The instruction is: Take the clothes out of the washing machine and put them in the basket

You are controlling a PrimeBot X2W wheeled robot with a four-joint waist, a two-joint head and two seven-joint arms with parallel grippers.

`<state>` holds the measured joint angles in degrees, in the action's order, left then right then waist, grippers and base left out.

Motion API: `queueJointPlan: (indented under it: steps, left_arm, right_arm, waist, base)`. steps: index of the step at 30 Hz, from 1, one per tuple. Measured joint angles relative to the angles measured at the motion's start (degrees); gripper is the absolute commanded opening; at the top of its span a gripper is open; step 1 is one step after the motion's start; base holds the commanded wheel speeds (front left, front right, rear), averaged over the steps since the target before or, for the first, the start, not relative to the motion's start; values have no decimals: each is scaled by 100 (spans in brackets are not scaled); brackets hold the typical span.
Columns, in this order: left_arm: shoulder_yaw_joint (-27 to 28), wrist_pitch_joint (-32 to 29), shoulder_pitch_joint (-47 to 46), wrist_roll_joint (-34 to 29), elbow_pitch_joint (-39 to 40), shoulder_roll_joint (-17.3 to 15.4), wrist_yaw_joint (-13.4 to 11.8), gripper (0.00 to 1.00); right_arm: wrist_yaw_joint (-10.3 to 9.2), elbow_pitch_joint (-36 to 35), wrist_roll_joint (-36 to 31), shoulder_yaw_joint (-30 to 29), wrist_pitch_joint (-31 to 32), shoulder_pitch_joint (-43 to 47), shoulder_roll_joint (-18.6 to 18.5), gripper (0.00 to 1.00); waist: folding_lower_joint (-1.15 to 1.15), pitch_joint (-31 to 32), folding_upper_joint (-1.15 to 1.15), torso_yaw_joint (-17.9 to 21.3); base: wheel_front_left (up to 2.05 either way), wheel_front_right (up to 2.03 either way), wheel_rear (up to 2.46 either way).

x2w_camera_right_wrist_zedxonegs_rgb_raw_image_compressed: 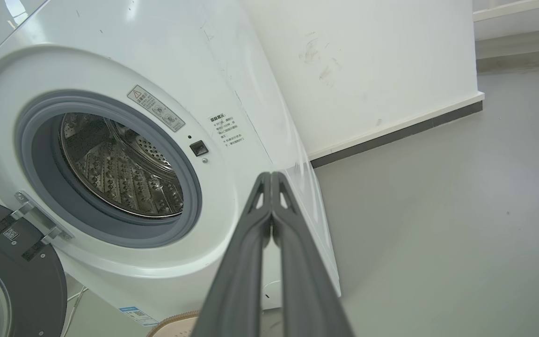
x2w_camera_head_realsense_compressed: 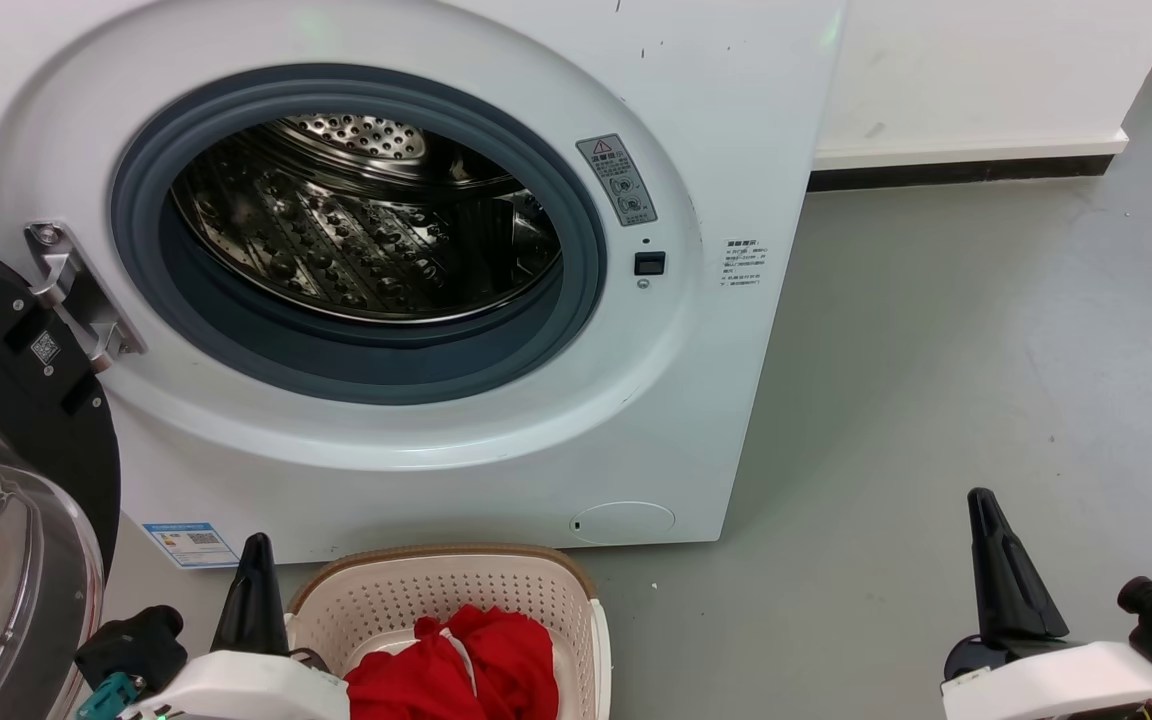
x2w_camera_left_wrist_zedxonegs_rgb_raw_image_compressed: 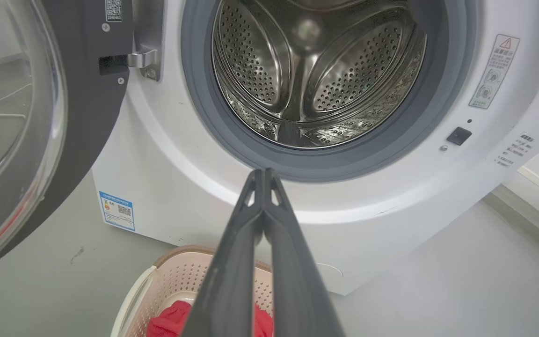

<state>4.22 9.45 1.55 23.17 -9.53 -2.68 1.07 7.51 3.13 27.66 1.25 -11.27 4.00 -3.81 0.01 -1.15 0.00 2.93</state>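
Note:
The white washing machine [x2w_camera_head_realsense_compressed: 456, 430] stands with its black-rimmed glass door [x2w_camera_head_realsense_compressed: 6, 480] swung open to the left. Its steel drum [x2w_camera_head_realsense_compressed: 356, 230] shows bare perforated metal; I see no cloth inside. On the floor in front sits the cream basket [x2w_camera_head_realsense_compressed: 496, 590] with a red garment [x2w_camera_head_realsense_compressed: 456, 665] lying in it. My left gripper [x2w_camera_head_realsense_compressed: 256, 555] is shut and holds nothing, just left of the basket's rim. My right gripper [x2w_camera_head_realsense_compressed: 986, 515] is also shut and holds nothing, over the grey floor far to the right. Both wrist views show fingertips pressed together, left gripper [x2w_camera_left_wrist_zedxonegs_rgb_raw_image_compressed: 263, 174], right gripper [x2w_camera_right_wrist_zedxonegs_rgb_raw_image_compressed: 270, 177].
The open door [x2w_camera_left_wrist_zedxonegs_rgb_raw_image_compressed: 26, 117] juts out at the left beside my left arm. A white wall with a dark skirting [x2w_camera_head_realsense_compressed: 956, 170] runs behind the machine on the right. Grey floor [x2w_camera_head_realsense_compressed: 936, 400] stretches to the right of the washer.

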Motion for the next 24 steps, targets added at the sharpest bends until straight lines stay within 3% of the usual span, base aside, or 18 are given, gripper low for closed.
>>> queueJointPlan:
  steps: [24]
  left_arm:
    - [64, -488, -220, 2196, -141, -2, 203, 0]
  right_arm:
    - [0, 327, 2186, -83, 430, -287, -75, 0]
  waist:
    - [0, 22, 0, -66]
  base:
    - [0, 0, 0]
